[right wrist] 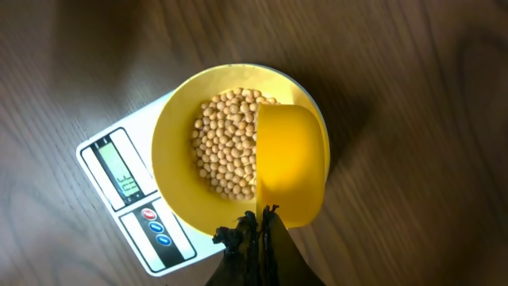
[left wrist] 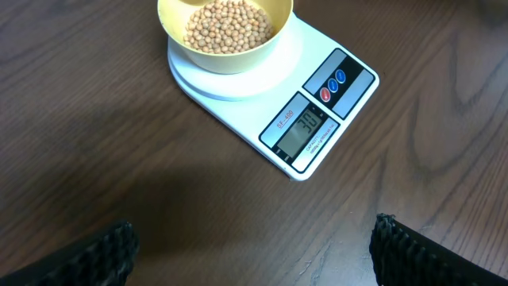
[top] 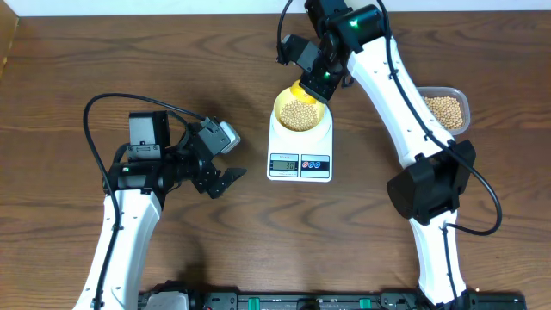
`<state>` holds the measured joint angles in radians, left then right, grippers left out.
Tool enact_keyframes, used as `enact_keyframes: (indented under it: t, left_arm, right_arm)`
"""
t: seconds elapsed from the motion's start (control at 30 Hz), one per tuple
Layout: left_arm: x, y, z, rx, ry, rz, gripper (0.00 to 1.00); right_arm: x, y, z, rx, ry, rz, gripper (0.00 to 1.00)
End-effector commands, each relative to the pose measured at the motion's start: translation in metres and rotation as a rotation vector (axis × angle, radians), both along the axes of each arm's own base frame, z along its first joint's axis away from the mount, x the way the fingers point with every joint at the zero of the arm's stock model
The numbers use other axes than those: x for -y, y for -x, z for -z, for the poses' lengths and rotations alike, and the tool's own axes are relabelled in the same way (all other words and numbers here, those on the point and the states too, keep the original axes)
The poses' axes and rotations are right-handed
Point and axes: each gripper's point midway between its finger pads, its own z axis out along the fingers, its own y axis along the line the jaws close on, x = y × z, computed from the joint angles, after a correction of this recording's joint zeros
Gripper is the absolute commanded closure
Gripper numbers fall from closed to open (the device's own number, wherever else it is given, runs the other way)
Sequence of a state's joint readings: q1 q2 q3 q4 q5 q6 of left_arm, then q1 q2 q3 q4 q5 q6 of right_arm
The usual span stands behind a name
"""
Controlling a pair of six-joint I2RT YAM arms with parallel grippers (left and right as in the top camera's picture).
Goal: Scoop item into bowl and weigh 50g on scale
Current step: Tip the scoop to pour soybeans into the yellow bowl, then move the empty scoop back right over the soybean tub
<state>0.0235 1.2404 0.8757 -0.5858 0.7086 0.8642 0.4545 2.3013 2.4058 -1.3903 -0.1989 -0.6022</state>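
Observation:
The pale-yellow bowl stands on the white scale and holds a heap of tan grains. The scale's display is lit in the left wrist view. My right gripper is shut on the bright yellow scoop, tipped on its side over the bowl's rim, next to the grains. My left gripper is open and empty, above the table left of the scale, its fingers at the bottom corners of the left wrist view.
A clear plastic tub with more tan grains sits at the right edge, behind the right arm. Bare wooden table lies between the left gripper and the scale.

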Motion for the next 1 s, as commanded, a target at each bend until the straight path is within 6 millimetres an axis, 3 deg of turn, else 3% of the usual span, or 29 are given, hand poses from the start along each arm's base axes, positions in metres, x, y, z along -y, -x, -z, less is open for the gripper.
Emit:
enact_keyframes:
  t: [0.0, 0.23, 0.63, 0.73, 0.8, 0.93, 0.97]
  left_arm:
    - [0.001, 0.002, -0.002, 0.004, 0.014, 0.004, 0.05]
    - [0.001, 0.002, -0.002, 0.005, 0.014, 0.004, 0.05]
    - [0.001, 0.002, -0.002, 0.005, 0.014, 0.004, 0.05]
    - [0.001, 0.002, -0.002, 0.005, 0.014, 0.003, 0.05]
    - [0.001, 0.002, -0.002, 0.005, 0.014, 0.003, 0.05]
    - [0.001, 0.002, -0.002, 0.005, 0.014, 0.004, 0.05]
    - [0.001, 0.002, -0.002, 0.005, 0.014, 0.004, 0.05]
  right_arm:
    - [-0.014, 0.005, -0.009, 0.033, -0.012, -0.073, 0.99]
    - [-0.001, -0.002, -0.018, 0.145, 0.139, -0.082, 0.99]
    - [-0.011, -0.005, -0.027, 0.161, 0.070, -0.061, 0.99]
    - [-0.010, -0.012, -0.038, 0.183, 0.031, 0.018, 0.99]
    - [-0.003, -0.022, -0.051, 0.206, -0.010, 0.106, 0.99]
    - [0.036, -0.044, -0.089, 0.234, -0.127, 0.389, 0.99]
    - [0.057, -0.048, -0.101, 0.232, -0.158, 0.492, 0.99]
